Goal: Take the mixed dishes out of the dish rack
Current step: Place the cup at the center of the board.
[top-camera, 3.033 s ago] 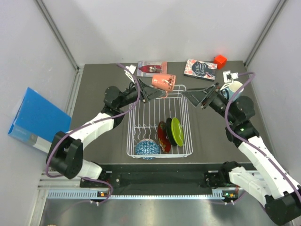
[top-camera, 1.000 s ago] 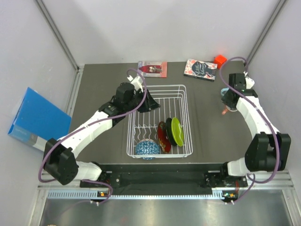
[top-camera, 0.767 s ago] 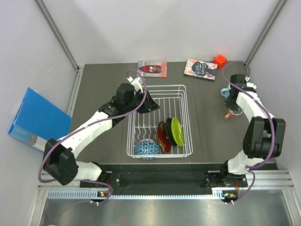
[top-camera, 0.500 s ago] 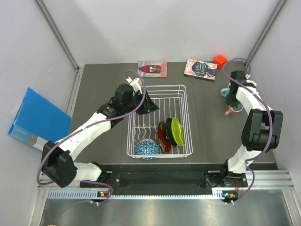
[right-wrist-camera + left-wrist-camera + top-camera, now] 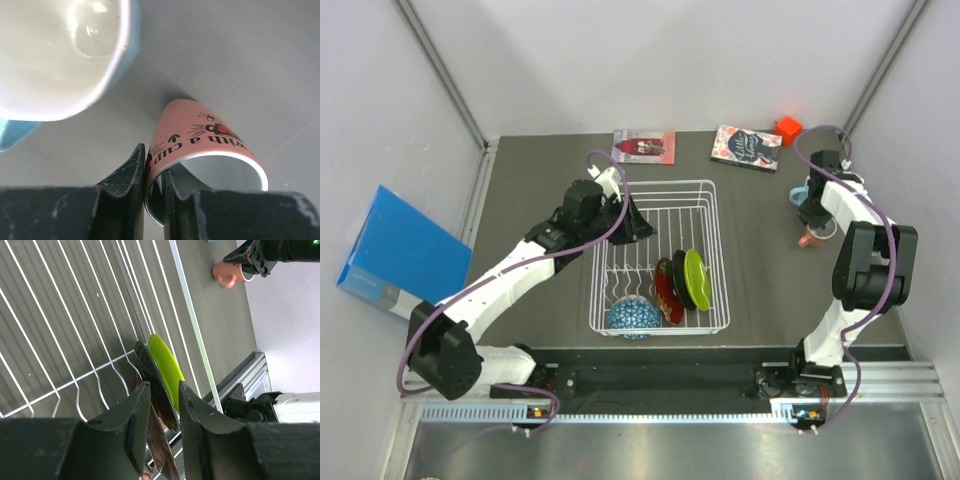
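Looks about a third done, judging by layout. Out of the dish rack (image 5: pixel 665 183): blue mug (image 5: pixel 801 194), upright on the table (image 5: pixel 540 200) to the right of the rack's far corner, and pink cup (image 5: pixel 808 238), just nearer than the mug, also right of the rack and apart from it. Left inside the rack: green plate (image 5: pixel 697 278), black plate (image 5: pixel 681 277) and red patterned plate (image 5: pixel 666 290), on edge side by side in the near right dividers, plus blue-patterned bowl (image 5: pixel 632 316) at the near left corner. So four to go, and the cup not yet let go. Right gripper (image 5: pixel 155 175): clamped on the cup's wall at the rim, one finger inside, one outside; cannot tell whether the cup's base sits on the table or hangs just above. Right arm (image 5: pixel 865 265): folded steeply, wrist pointing down, well right of the rack. Left gripper (image 5: pixel 161 405): narrowly apart, holding nothing, over the bare wires at the rack's far left. Left arm (image 5: pixel 510 275): stretched diagonally from near left toward that corner, wrist camera facing the plates. Likely next for the left: the plates.
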You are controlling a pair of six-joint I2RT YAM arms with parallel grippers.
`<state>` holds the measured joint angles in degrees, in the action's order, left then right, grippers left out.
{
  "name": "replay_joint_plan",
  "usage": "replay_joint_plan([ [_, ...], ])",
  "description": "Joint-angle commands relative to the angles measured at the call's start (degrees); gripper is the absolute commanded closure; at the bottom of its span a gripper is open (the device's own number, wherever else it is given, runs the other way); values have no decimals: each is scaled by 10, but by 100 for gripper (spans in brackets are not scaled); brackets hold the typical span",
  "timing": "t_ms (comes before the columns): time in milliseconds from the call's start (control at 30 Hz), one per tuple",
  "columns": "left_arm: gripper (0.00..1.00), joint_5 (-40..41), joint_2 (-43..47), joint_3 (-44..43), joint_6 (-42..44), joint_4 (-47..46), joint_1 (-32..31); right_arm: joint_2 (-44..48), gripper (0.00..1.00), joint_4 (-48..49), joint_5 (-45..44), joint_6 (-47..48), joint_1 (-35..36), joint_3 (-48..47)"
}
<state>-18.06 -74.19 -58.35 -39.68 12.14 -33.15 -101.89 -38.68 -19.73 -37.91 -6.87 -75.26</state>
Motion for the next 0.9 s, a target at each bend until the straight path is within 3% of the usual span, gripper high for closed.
replay_joint_plan([
  [0, 66, 0, 9, 4, 5, -5, -1, -2, 92, 22, 12, 7, -10, 13],
  [67, 66, -2, 8, 7, 5, -5, -1, 5, 82, 32, 32, 8, -10, 21],
  [167, 66, -7, 7, 8, 3, -6, -1, 14, 75, 40, 50, 7, -10, 27],
  [433, 66, -6, 19, 12, 7, -11, -1, 63, 68, 45, 101, 3, -10, 37],
  [600, 66, -7, 17, 15, 6, -12, 0, 150, 60, 62, 150, -9, -9, 58],
  [867, 66, -12, 10, 17, 0, -19, -2, 233, 56, 43, 172, 2, -9, 64],
])
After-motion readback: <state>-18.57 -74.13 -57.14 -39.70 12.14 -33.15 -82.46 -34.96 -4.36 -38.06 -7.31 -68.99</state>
